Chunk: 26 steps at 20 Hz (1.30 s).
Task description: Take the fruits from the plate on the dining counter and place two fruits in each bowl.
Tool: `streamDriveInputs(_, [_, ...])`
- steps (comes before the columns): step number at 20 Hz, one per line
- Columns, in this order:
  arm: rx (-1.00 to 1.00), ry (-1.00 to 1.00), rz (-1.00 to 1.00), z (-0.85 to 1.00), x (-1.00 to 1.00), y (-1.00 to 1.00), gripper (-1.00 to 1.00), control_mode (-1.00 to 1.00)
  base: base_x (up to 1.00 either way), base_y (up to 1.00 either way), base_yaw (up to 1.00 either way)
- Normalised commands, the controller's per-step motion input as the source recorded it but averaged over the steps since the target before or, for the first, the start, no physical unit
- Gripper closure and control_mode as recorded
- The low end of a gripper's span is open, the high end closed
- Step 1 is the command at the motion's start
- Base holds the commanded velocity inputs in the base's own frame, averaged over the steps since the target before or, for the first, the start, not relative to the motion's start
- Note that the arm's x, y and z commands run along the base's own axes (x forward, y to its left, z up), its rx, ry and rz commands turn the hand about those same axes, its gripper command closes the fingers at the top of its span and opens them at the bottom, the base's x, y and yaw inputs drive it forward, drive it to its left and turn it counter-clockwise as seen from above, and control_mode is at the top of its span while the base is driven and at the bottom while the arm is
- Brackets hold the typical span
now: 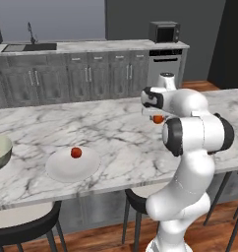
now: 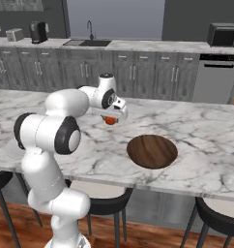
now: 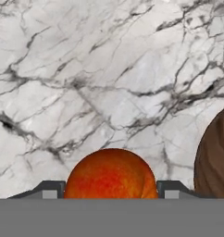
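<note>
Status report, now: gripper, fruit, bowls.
Gripper shut on orange fruit, held above the dining counter. Brown bowl close by, looks empty. One fruit on the plate. Nothing in the way.

**Even, soft light across a rendered kitchen**

Flat, bright light is falling from above, and nothing is glaring. The counter (image 1: pixel 116 128) is showing its grey veins cleanly, with faint soft shadows pooling under the plate (image 1: pixel 67 170) and around the brown bowl (image 2: pixel 152 151). The arm (image 2: pixel 56 121) is picking up gentle grey shading on its undersides. The back wall is sitting dimmer. Edges are looking slightly soft and pixelated throughout; in the hand view, the fruit (image 3: pixel 110 175) is glowing warm, mildly blurred.
</note>
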Motion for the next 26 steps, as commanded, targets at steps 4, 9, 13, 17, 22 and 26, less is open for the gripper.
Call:
streamDriveInputs(4, [0.02,0.07,-0.02,-0.44,0.01,-1.00,1.00,-1.00,0.00,0.00,0.00])
streamDriveInputs(9, [0.03,0.01,0.00,-0.44,-0.31,-0.82,1.00,-1.00,0.00,0.00,0.00])
streamDriveInputs(13, [0.00,0.00,-0.04,-0.10,-0.36,-0.29,1.00,-1.00,0.00,0.00,0.00])
streamDriveInputs(17, [-0.03,0.00,-0.04,-0.29,-0.34,-0.24,1.00,-1.00,0.00,0.00,0.00])
streamDriveInputs(22, [-0.10,0.00,-0.07,-0.48,-0.04,-0.18,1.00,-1.00,0.00,0.00,0.00])
streamDriveInputs(26, [-0.01,0.02,-0.04,-0.21,0.00,-0.47,1.00,-1.00,0.00,0.00,0.00])
